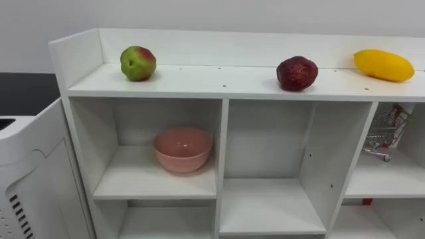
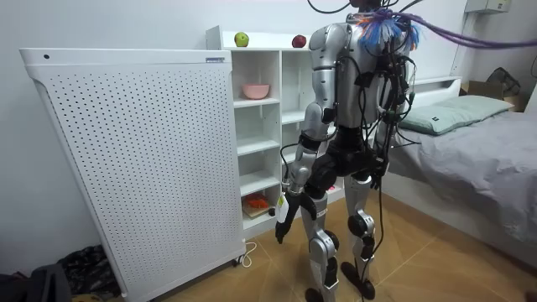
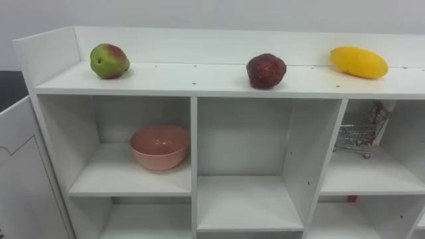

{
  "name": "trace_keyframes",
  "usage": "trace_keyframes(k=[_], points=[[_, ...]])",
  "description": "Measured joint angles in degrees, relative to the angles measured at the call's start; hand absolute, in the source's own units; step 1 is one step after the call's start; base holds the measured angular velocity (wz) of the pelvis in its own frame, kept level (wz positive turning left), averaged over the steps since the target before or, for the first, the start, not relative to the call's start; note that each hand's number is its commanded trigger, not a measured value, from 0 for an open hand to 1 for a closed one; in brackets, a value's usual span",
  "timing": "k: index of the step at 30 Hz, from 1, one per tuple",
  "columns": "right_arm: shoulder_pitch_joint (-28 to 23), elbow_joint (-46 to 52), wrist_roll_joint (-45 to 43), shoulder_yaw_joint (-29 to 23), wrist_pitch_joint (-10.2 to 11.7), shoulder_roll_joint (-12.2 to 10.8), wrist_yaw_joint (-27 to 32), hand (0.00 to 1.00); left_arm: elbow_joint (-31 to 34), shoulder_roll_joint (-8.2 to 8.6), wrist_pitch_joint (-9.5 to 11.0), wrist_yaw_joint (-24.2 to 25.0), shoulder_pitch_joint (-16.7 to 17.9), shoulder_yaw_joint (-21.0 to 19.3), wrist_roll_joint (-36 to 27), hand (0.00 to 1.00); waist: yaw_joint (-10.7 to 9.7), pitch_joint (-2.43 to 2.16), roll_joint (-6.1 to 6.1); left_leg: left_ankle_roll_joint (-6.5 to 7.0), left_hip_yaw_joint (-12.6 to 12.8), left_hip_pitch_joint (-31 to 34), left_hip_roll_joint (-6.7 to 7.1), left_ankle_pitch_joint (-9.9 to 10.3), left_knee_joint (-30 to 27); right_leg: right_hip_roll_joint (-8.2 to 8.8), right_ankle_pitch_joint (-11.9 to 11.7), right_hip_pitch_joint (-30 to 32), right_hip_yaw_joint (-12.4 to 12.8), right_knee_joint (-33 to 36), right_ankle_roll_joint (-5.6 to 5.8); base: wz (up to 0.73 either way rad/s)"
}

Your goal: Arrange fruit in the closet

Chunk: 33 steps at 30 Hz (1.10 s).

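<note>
white closet top (image 1: 252, 83) holds green-red apple (image 1: 138, 63), dark red fruit (image 1: 297, 73), yellow mango (image 1: 384, 66).

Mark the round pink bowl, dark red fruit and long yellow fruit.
round pink bowl (image 1: 182, 159), left eye view, wall
dark red fruit (image 1: 297, 73), left eye view, front
long yellow fruit (image 1: 384, 66), left eye view, middle

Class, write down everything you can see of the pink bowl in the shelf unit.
The pink bowl is round, smooth, glossy, perhaps ceramic or plastic. It stands upright, mouth up, nothing showing inside. It rests on the board of the white shelf unit's upper-left compartment, toward that compartment's right side, touching nothing else.
</note>
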State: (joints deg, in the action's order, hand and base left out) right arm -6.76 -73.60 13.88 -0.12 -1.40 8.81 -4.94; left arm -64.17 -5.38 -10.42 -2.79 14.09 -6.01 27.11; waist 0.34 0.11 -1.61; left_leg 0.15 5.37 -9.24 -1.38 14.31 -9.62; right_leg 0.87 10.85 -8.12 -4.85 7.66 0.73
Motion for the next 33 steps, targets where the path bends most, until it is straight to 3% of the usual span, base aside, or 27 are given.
trace_keyframes(k=[7, 12, 19, 23, 26, 27, 29, 31, 33], points=[[0.0, 0.2, 0.6, 0.3, 0.1, -0.2, 0.7, 0.00, 0.5, -0.01, 0.2, 0.0, -0.1, 0.1, -0.1, 0.00, 0.0, -0.02, -0.05, 0.00, 0.0, -0.2, -0.01, 0.0, 0.0, -0.02, 0.0, 0.1, 0.0, 0.0, 0.00, 0.00], [-0.1, 0.2, 2.9, 0.3, 0.2, -0.4, 2.7, 0.00, 1.0, -0.08, 1.9, -0.8, -0.4, 0.0, 0.0, 0.00, -0.2, 0.00, 0.00, 0.00, 0.0, -0.4, -0.04, 0.0, 0.0, -0.01, 0.0, -0.4, -0.1, 0.0, 0.00, 0.00], [0.0, 2.8, 4.8, -4.2, 0.7, -0.6, 7.2, 0.00, 1.0, -0.08, 4.2, -3.1, -0.7, -0.1, 0.0, 0.00, -0.2, 0.08, -0.02, 0.01, -0.1, -0.5, -0.06, 0.0, 0.2, -0.08, 0.0, -0.2, 0.0, 0.3, -0.01, 0.00], [1.1, 14.9, 3.6, -10.6, 2.1, -0.6, 13.1, 0.00, 1.2, -0.48, 6.4, -4.4, -0.8, -1.3, -0.5, 0.00, -0.8, 0.18, -0.12, 0.02, 0.1, -0.5, -0.02, 0.0, 0.2, -0.09, 0.0, 0.0, 0.1, 0.5, -0.01, 0.00], [1.5, 29.0, 3.1, -11.6, 3.3, -0.6, 16.9, 0.00, 1.5, -1.01, 8.0, -4.6, -1.2, -1.2, -0.6, 0.00, -1.3, 0.59, -0.27, 0.02, 0.2, -0.5, -0.02, 0.0, 0.1, -0.10, 0.0, 0.2, 0.2, 0.4, -0.02, 0.00], [1.8, 34.6, 3.0, -11.9, 4.5, -0.6, 18.0, 0.00, 1.6, -1.18, 8.3, -4.6, -1.2, -1.1, -0.6, 0.00, -1.6, 0.63, -0.32, 0.02, 0.2, -0.4, 0.00, 0.0, 0.1, -0.10, -0.1, 0.3, 0.1, 0.3, -0.02, 0.00], [1.4, 45.1, -0.1, -12.1, 4.8, -0.5, 20.3, 0.00, 2.7, -1.22, 8.5, -4.7, -0.8, -0.8, -0.2, 0.00, -1.5, 0.63, -0.39, 0.01, 0.6, -0.3, -0.01, 0.0, 0.1, -0.10, 0.0, 0.6, 0.2, 0.3, -0.02, -0.06], [1.4, 53.4, -1.2, -11.7, 7.2, -0.4, 22.0, 0.00, 2.8, -1.35, 8.8, -5.6, -1.3, 0.1, -0.5, 0.00, -1.5, 0.42, -0.05, 0.00, 0.6, 0.0, -0.05, 0.0, 0.1, -0.12, -0.1, 0.9, 0.2, 0.3, -0.02, -0.05], [1.1, 63.1, -2.1, -10.7, 9.4, -0.2, 23.1, 0.00, 3.0, -1.48, 11.1, -5.9, -1.7, 0.1, -0.4, 0.00, -1.3, 0.54, -0.23, -0.01, 0.6, 0.1, -0.11, 0.0, 0.2, -0.19, -0.1, 1.0, 0.3, 0.3, -0.05, 0.00]])
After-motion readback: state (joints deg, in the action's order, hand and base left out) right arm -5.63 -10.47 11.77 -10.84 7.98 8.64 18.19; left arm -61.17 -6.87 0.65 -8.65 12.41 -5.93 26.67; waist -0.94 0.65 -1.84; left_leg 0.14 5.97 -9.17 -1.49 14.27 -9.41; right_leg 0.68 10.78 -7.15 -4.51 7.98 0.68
